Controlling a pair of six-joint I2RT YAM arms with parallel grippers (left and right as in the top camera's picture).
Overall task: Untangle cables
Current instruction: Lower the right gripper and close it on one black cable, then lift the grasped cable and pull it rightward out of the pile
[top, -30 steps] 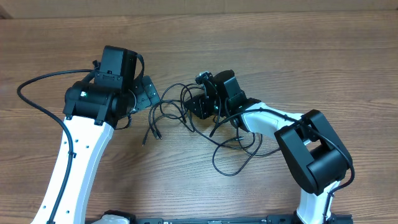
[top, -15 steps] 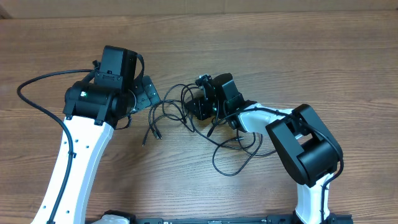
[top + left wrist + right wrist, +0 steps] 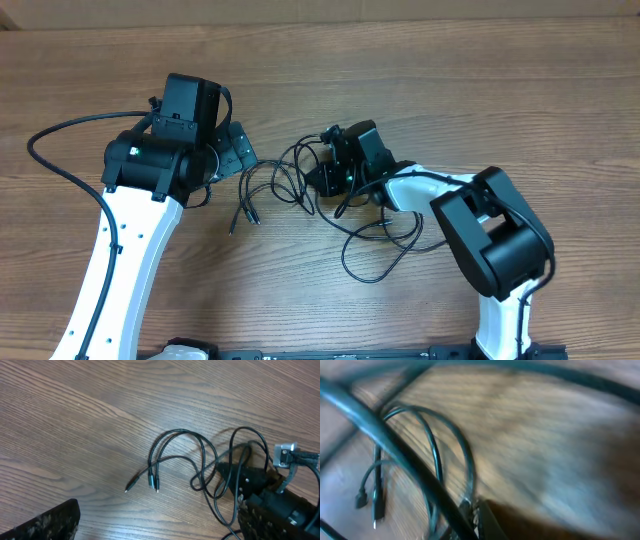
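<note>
The cables (image 3: 275, 183) are thin black cords in loose loops at the table's middle. Their plug ends (image 3: 244, 215) lie toward the left, and a long strand (image 3: 378, 262) loops off to the lower right. My right gripper (image 3: 323, 180) sits low at the right side of the bunch, shut on a strand. The blurred right wrist view shows a cord (image 3: 436, 457) running to the fingertip. My left gripper (image 3: 238, 150) hovers open and empty just left of the loops. In the left wrist view its finger (image 3: 45, 522) shows, with the cables (image 3: 182, 435) ahead.
The right arm's white link (image 3: 430, 190) lies over the lower-right strand. The left arm's thick black wire (image 3: 55, 150) arcs out to the left. Bare wooden table (image 3: 450, 90) surrounds the cables.
The right gripper has shifted slightly right and back. The cable loops have been drawn to the right with it. The left arm has not moved.
</note>
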